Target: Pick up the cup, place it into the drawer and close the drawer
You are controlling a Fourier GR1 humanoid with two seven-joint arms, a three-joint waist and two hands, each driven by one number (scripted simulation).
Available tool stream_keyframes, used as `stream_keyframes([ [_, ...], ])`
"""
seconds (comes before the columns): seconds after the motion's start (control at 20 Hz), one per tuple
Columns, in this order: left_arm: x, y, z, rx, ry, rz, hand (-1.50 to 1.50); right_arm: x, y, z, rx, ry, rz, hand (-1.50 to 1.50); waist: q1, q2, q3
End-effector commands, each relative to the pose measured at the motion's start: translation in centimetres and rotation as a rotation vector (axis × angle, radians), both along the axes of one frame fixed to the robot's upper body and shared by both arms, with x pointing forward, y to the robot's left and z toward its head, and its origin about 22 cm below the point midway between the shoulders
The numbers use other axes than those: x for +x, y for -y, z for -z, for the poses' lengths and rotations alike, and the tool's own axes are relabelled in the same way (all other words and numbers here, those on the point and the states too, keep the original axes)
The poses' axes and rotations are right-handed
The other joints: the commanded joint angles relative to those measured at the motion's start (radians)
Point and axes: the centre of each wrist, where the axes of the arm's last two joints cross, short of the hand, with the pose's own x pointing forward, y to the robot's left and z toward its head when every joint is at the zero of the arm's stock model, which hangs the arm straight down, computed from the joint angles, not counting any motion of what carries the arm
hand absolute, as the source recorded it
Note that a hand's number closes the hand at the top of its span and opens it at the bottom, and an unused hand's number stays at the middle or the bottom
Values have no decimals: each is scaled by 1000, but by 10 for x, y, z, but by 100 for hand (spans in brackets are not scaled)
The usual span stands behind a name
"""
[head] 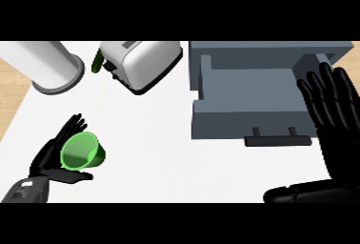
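Fingers of the left hand (56, 159) cradle the green cup (84, 151), held low at the counter's left side. It looks light, rigid and smooth, so gripping around its wall seems safest. Rightward, the drawer (246, 95) stands open beside the right hand (330, 105), fingers straight.

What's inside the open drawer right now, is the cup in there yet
Nothing shows inside the drawer: only its bare grey floor. The green cup is far off at the left, in the left hand. The right hand covers the drawer's right edge, so that strip cannot be checked.
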Motion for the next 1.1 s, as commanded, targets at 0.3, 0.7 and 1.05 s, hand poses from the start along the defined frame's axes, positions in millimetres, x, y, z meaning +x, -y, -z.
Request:
stream_keyframes([
  [0.3,5,16,12,-169,62,109,-150,4,-1,2,14,-12,4,-150,-3,1,-1],
  [0.7,11,15,10,-223,35,106,-150,4,-3,-2,16,2,-1,-150,-2,2,-1],
  [1.05,9,31,17,-331,10,200,-150,4,5,7,10,-19,1,-150,0,2,-1],
])
